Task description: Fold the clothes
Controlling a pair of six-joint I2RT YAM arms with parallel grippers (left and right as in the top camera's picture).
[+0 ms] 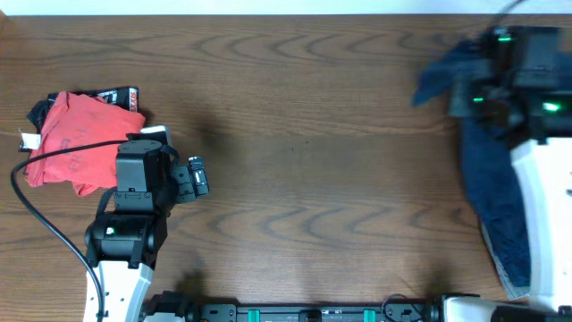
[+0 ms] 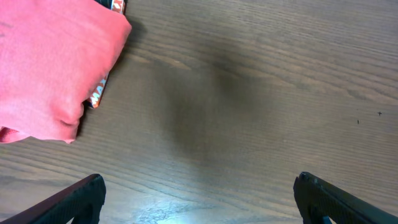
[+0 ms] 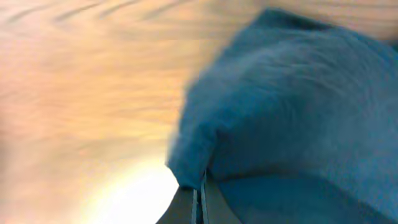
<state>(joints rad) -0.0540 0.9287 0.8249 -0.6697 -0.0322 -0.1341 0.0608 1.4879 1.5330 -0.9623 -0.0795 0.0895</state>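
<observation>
Overhead: navy garment (image 1: pixel 490 192) lies at the right edge of the wood table (image 1: pixel 304 134). It runs as a long strip from near the front edge up under the R arm, with a bunched end (image 1: pixel 436 76) sticking out to the left of the arm's head. The R gripper itself can't be seen from above because the arm and cam housing cover it.

R wrist view (blurry) fills that in: right gripper (image 3: pixel 199 198) has its fingers pressed together, with almost no gap, pinching a fold of the navy cloth (image 3: pixel 298 106). The fabric balloons up and to the right from the tips.

Left gripper (image 1: pixel 193 176) is over bare table at front left, beside a red cloth (image 1: pixel 76 143). L wrist view shows its fingers (image 2: pixel 74 200) spread wide w/ nothing between them, only wood grain. It also shows a patterned edge (image 2: pixel 99 93) poking out under the red cloth (image 2: pixel 50 62). From overhead this reads as a black item w/ red print (image 1: pixel 118 96), plus a white tag (image 1: pixel 29 139) at the cloth's left side.

Navy garment and red cloth are well apart, at opposite ends of the table.
</observation>
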